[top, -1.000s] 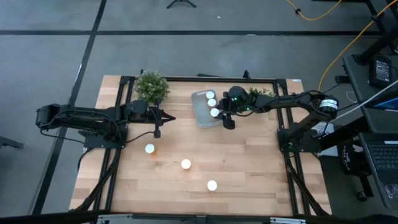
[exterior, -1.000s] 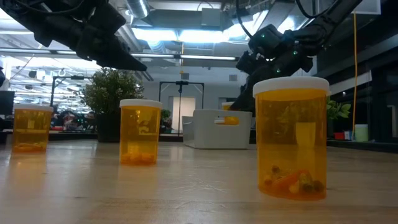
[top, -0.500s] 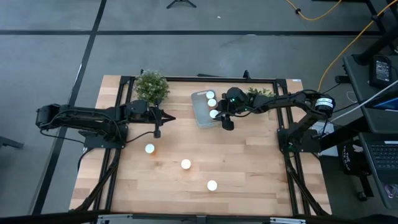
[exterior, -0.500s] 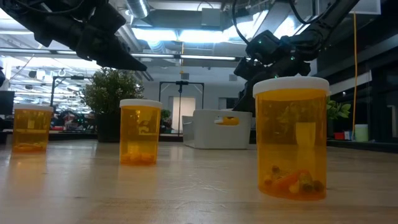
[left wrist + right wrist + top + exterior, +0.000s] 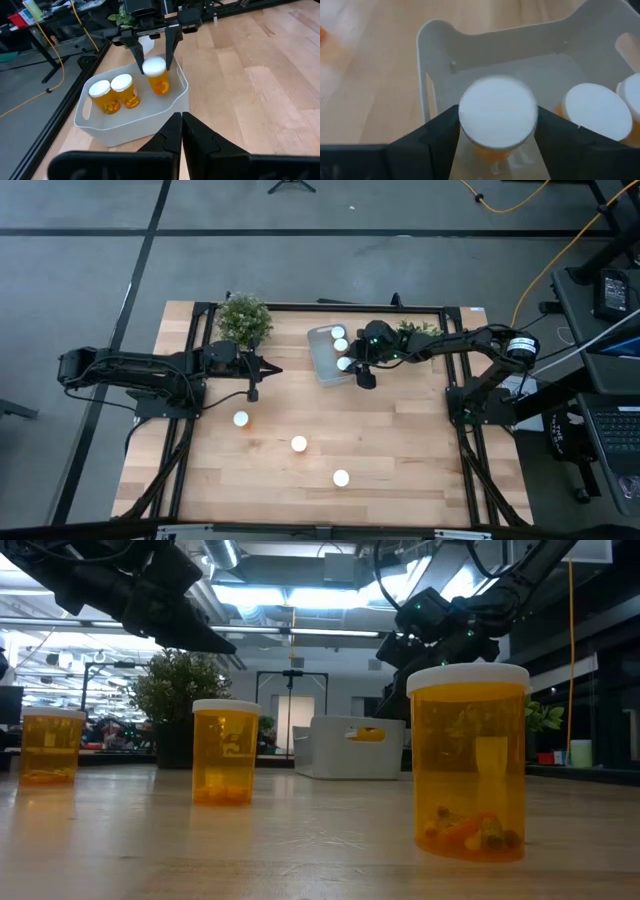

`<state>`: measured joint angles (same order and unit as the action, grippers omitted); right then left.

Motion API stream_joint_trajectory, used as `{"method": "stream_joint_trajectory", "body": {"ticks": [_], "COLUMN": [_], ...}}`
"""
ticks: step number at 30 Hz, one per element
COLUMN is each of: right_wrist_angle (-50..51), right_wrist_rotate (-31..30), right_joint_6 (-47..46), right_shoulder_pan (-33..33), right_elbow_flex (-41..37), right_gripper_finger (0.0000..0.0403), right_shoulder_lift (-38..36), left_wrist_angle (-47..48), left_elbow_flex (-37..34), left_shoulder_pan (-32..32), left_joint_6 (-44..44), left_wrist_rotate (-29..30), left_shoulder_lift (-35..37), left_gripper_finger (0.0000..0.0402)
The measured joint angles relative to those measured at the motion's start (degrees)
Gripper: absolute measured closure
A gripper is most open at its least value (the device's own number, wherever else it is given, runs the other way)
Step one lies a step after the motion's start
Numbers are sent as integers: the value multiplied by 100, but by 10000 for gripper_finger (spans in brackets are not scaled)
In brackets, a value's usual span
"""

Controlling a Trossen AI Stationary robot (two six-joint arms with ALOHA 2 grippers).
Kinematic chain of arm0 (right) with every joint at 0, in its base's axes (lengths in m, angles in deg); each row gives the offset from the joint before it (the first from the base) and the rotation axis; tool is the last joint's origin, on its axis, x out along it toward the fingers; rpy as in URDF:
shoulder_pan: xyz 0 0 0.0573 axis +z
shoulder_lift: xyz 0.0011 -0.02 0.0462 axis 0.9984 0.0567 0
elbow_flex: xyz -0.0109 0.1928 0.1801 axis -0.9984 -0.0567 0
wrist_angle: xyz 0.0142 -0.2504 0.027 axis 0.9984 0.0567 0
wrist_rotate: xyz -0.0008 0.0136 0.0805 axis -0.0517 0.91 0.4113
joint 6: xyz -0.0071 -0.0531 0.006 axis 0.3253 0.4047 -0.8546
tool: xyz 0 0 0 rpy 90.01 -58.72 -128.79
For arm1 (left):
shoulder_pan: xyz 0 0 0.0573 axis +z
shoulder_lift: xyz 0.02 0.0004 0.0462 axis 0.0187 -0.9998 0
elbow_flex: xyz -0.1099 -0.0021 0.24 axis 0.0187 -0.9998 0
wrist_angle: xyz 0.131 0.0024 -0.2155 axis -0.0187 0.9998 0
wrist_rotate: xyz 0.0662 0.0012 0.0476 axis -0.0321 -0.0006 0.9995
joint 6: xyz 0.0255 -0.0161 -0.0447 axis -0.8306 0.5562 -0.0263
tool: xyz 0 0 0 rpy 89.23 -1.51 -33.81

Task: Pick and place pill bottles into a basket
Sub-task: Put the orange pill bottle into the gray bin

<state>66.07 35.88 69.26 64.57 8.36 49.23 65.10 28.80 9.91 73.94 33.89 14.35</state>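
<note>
Shows the basket on the wooden tabletop, with two pill bottles standing upright side by side at the basket's end farther from the loose bottles. Finds the right gripper over the other end of the basket, its fingers loosening on both sides of the third pill bottle just under the white cap, releasing it. Places that bottle inside the basket walls, upright or nearly so, close to the pair but apart from them; cannot tell whether its base touches the basket floor. Keeps the left gripper raised well to the left of the basket, pointing at it, fingers clenched together on nothing. Leaves three more pill bottles standing on bare wood on the side of the basket nearer the low camera, well apart from it and from each other, strung out in a diagonal row. Sets a green potted plant to the basket's left beyond the left gripper, and a second plant just to the basket's right, partly under the right arm.
</note>
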Motion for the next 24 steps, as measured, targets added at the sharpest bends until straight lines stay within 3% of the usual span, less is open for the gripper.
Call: {"method": "stream_joint_trajectory", "body": {"ticks": [9,24], "right_wrist_angle": [148,1000], "right_wrist_rotate": [-273,-250], "right_joint_6": [21,21], "right_shoulder_pan": [-4,-4], "right_elbow_flex": [0,769], "right_gripper_finger": [122,120], "right_shoulder_lift": [-8,-21], "left_wrist_angle": [0,0], "left_elbow_flex": [0,0], "left_shoulder_pan": [0,0], "left_joint_6": [0,-104], "left_wrist_rotate": [-2,-2], "left_shoulder_lift": [0,0], "left_gripper_finger": [395,395]}}
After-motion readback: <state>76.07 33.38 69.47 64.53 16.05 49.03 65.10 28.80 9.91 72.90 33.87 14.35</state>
